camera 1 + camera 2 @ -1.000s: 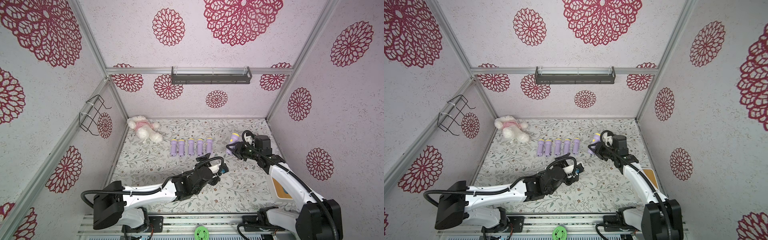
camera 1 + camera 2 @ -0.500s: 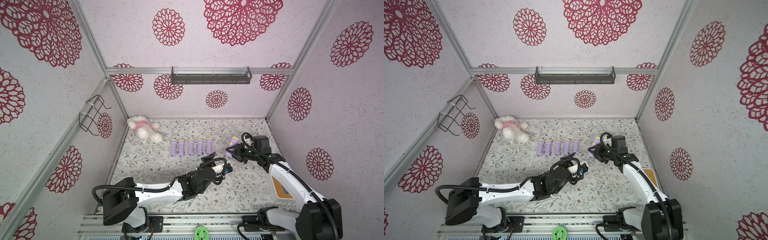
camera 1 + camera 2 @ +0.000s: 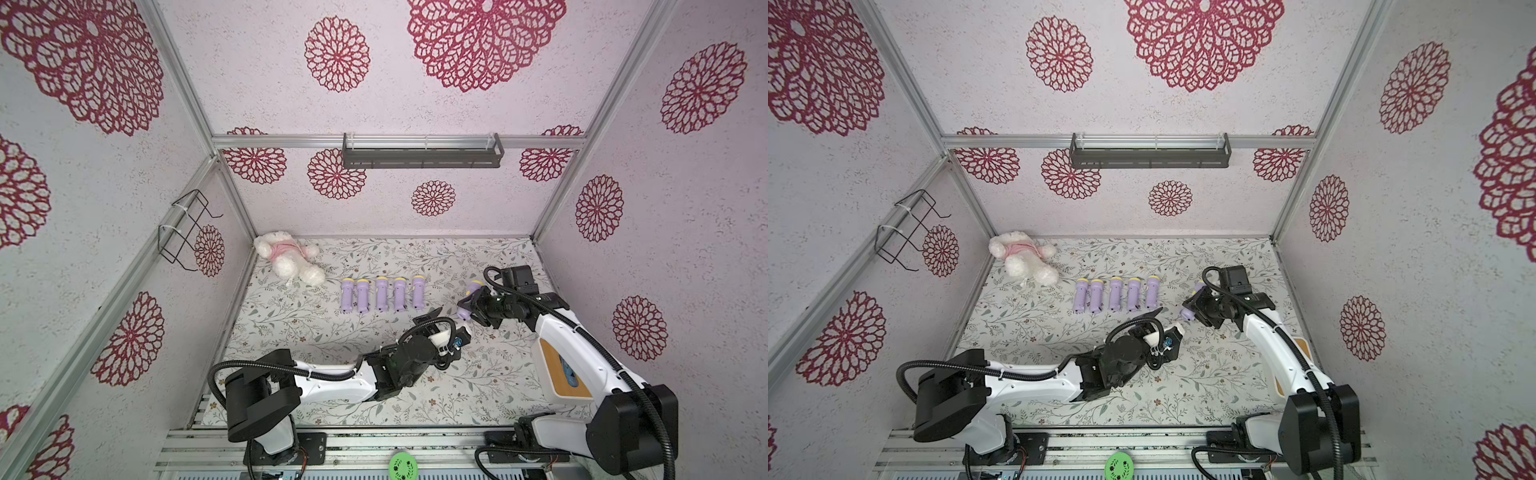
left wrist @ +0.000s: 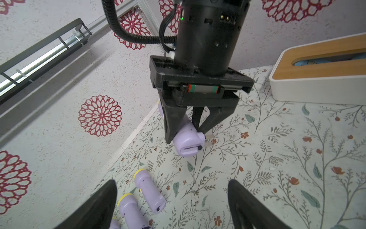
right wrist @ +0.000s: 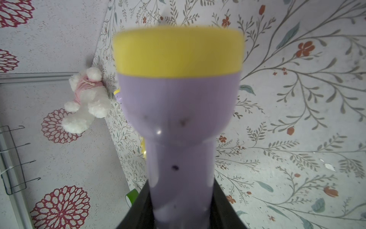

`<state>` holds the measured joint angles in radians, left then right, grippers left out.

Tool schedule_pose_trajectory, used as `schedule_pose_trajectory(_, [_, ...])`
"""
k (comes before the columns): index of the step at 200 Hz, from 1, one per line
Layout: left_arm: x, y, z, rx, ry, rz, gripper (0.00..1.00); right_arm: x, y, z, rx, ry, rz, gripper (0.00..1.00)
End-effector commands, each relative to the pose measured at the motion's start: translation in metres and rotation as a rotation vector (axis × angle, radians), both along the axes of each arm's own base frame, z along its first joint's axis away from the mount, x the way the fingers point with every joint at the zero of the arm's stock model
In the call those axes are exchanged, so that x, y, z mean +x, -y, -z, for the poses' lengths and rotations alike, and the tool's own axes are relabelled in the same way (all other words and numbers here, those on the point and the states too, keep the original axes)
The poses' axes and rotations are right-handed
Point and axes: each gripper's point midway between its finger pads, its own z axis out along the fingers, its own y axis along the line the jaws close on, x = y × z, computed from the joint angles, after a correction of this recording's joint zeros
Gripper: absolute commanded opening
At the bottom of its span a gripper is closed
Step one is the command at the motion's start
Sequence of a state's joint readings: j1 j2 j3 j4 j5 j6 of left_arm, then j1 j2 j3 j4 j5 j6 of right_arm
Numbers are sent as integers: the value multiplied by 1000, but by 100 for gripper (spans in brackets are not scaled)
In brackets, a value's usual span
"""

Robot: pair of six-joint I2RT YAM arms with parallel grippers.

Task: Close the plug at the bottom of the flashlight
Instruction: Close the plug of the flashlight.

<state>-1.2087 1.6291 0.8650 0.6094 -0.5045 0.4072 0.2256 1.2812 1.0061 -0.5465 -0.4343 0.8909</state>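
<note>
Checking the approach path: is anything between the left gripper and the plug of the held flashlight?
Nothing visible. In the left wrist view, the open left gripper faces the folded-out plug on the flashlight in the right gripper, across a clear gap.

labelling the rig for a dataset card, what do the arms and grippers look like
The left arm and right arm have white link shells with black joints. A black ribbed cable hose loops along each. The right gripper is black, with tapered fingers under a flat carriage bearing a red-and-green strip. The left gripper has matching black fingers.
</note>
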Motion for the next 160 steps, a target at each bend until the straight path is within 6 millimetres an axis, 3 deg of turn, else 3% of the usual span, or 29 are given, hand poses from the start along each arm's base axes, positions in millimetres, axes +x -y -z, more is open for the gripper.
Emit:
schedule_pose_trajectory(1, [-1,6,-13,-122,34,37,89,1,4,-9,-35,8,5,0])
schedule_pose_trajectory(160, [6,28,17,-250,33,121,81,2,0,-4,-13,-25,13,0])
